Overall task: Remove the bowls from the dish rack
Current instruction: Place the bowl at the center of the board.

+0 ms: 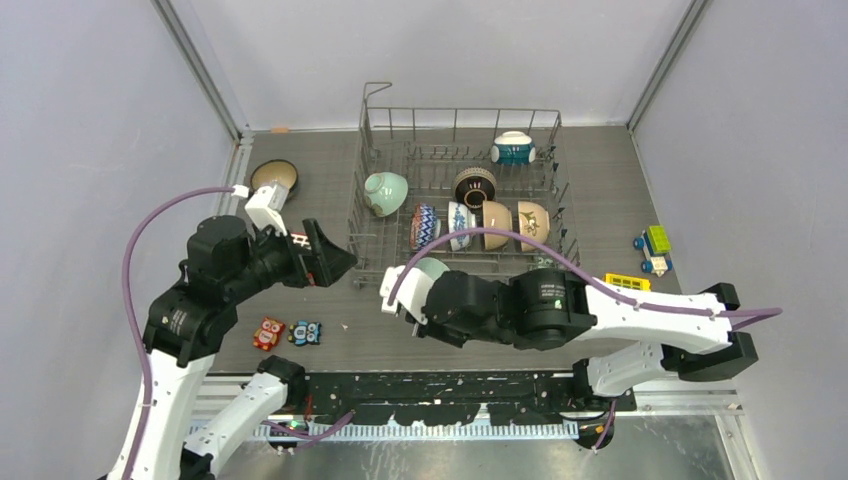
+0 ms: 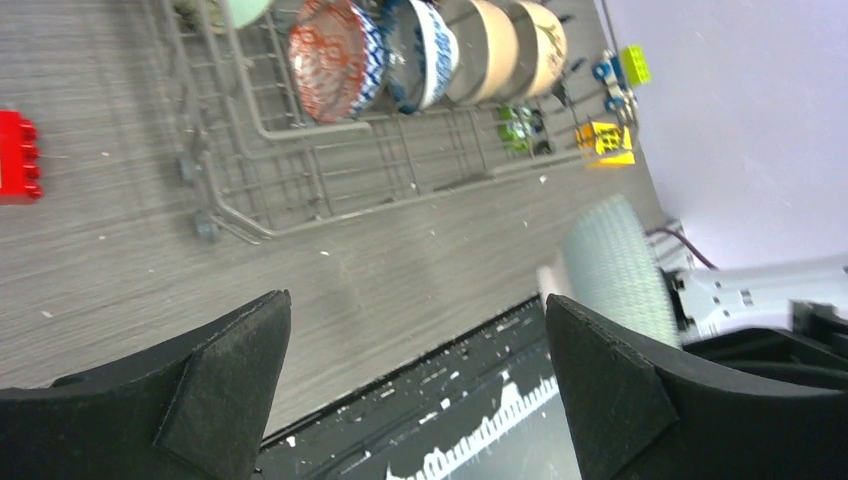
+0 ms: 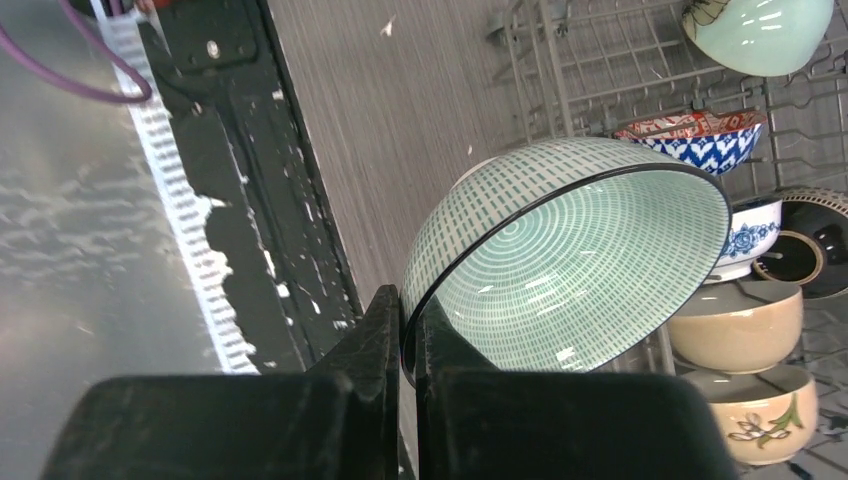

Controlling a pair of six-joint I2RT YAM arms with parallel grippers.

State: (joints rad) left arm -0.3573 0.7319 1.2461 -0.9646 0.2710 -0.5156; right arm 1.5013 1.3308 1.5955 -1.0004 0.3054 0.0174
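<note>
The grey wire dish rack (image 1: 460, 111) stands at the back middle of the table and holds several bowls on edge: pale green (image 1: 386, 193), teal-and-white (image 1: 512, 148), dark brown (image 1: 474, 186), a red patterned one (image 2: 330, 58) and cream ones (image 1: 532, 224). My right gripper (image 3: 410, 320) is shut on the rim of a teal-dotted bowl (image 3: 570, 260), held tilted above the table just in front of the rack (image 3: 600, 60). My left gripper (image 2: 415, 300) hangs open and empty left of the rack's front corner. A brown bowl (image 1: 274, 178) sits on the table at the far left.
Two owl figures (image 1: 268, 333) lie near the left arm's base. A red block (image 2: 12, 155) lies left of the rack. A green-and-blue toy (image 1: 655, 245) and a yellow block (image 1: 628, 282) lie to its right. The black mounting rail (image 1: 450, 385) runs along the near edge.
</note>
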